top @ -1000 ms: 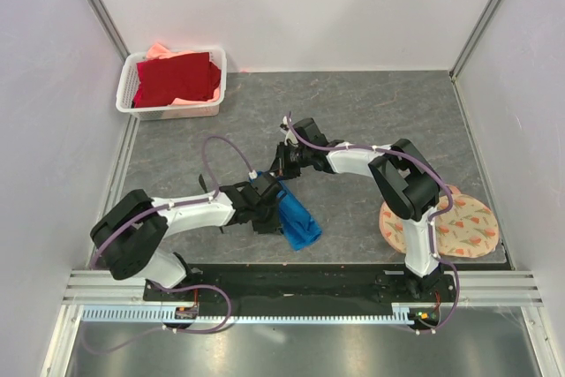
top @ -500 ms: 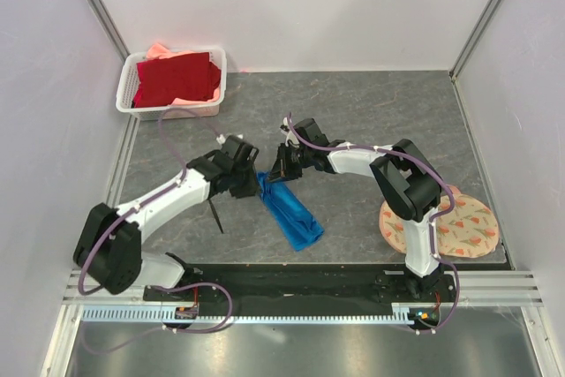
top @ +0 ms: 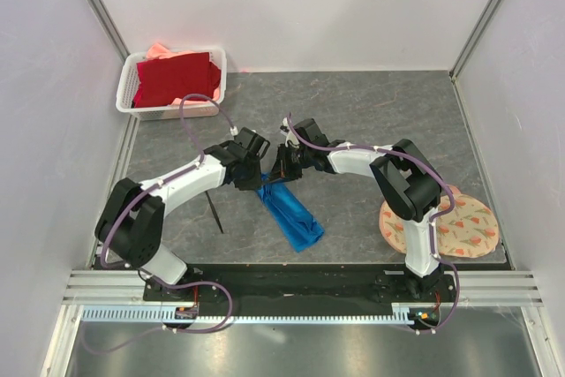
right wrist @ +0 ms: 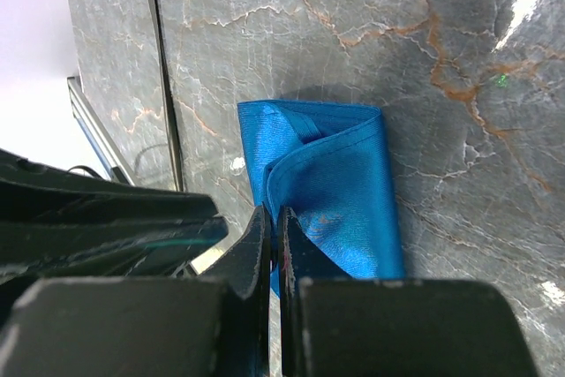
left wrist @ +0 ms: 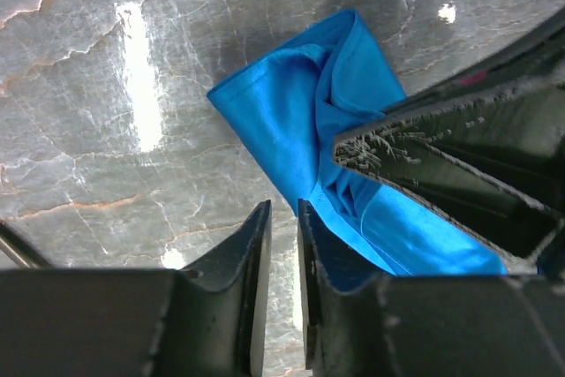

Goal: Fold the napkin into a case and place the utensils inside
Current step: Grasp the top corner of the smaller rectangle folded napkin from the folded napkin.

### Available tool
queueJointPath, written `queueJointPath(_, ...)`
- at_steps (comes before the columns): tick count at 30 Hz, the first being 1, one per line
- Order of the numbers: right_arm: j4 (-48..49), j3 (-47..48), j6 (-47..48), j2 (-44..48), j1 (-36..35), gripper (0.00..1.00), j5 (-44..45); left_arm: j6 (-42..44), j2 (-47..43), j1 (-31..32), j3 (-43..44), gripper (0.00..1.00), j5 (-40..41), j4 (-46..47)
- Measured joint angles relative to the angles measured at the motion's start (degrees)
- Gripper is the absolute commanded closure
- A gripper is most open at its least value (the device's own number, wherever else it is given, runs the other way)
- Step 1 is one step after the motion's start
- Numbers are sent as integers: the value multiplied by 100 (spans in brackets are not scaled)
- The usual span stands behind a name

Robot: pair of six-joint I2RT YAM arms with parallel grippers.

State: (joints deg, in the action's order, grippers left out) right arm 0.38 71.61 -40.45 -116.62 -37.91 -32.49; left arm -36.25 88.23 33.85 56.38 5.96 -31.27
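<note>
The napkin (top: 293, 215) is a bright blue cloth folded into a long narrow case, lying slantwise on the grey table. My right gripper (top: 281, 174) is shut on a layer at its far end; in the right wrist view the jaws (right wrist: 274, 211) pinch the fold's edge of the napkin (right wrist: 344, 183). My left gripper (top: 258, 178) sits just left of that end. Its jaws (left wrist: 282, 209) stand a little apart with only table between them, and one finger lies against the napkin (left wrist: 291, 112). One thin black utensil (top: 214, 212) lies on the table left of the napkin.
A white basket (top: 168, 115) holding a dark red cloth (top: 177, 77) stands at the back left. A round peach floral mat (top: 459, 227) lies at the near right beside the right arm's base. White walls close the table on three sides.
My left arm swung from the napkin's near-left side up to its far end, uncovering the black utensil on the table. Its jaws opened, then narrowed. The right gripper has held still.
</note>
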Motion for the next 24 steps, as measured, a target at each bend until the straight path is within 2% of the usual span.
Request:
queueJointPath(6,-2,-35,-4,0,2,100,-31,155,328,4,299,83,2,15)
queueJointPath(17,2,-46,-4,2,7,100,-35,291,787,42,579,74,46,31)
queueJointPath(19,0,-48,-2,2,7,100,-35,297,848,42,579,70,46,26)
queueJointPath(24,-4,-50,-2,2,17,100,-48,306,887,44,579,69,57,17)
